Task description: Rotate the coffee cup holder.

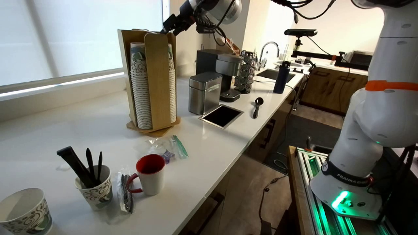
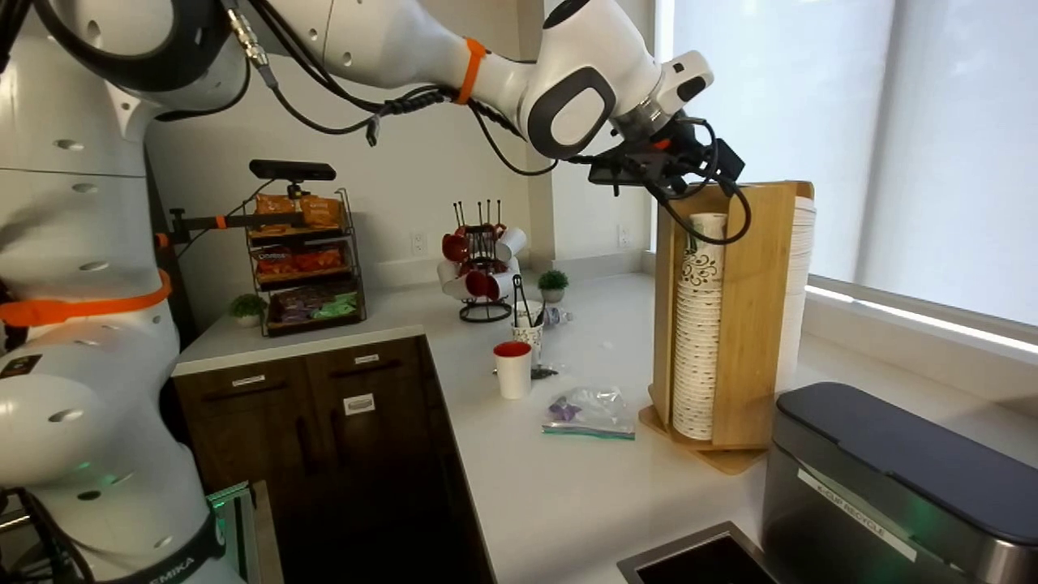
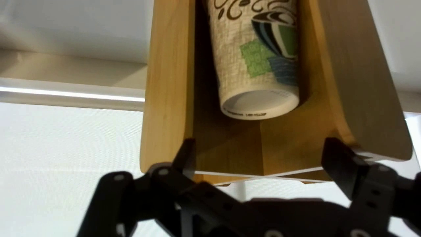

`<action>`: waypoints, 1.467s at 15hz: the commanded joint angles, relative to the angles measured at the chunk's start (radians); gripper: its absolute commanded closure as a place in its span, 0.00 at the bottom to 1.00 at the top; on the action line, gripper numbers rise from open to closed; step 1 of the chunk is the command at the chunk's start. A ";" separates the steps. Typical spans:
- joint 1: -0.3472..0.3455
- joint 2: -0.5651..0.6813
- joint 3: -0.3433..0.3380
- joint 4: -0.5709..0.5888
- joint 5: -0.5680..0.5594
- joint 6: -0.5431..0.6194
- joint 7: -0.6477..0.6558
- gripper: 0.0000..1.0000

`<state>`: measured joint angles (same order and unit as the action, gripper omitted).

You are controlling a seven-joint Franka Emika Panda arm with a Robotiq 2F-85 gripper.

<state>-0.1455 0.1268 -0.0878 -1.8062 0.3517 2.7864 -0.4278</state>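
The coffee cup holder [image 1: 156, 78] is a tall light-brown wooden rack with stacks of patterned paper cups, upright on the counter by the window. It also shows in an exterior view [image 2: 754, 308]. My gripper [image 3: 260, 146] is open at the top of the holder [image 3: 167, 82]. In the wrist view, which stands upside down, the fingers are spread across one cup bay, each near a side panel. The top cup [image 3: 256, 65] is seen bottom end on, and nothing is held. In both exterior views the gripper [image 1: 169, 30] is at the rack's top edge; whether the fingers touch the wood is unclear.
A grey metal canister [image 1: 205, 93] and a coffee machine [image 1: 225, 73] stand beside the holder, near a square counter opening [image 1: 222, 116]. A plastic bag [image 2: 596, 410], a red-and-white mug [image 1: 152, 176] and a cup with black utensils [image 1: 96, 189] lie on the other side.
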 commanded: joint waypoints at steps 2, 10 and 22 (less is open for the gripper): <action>0.005 0.021 0.007 0.022 -0.004 -0.035 -0.003 0.00; -0.019 -0.156 -0.021 -0.117 0.028 0.059 0.024 0.00; 0.136 -0.304 -0.243 -0.284 0.161 0.008 -0.773 0.00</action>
<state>-0.0917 -0.1707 -0.2637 -2.0765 0.4435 2.8181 -1.0065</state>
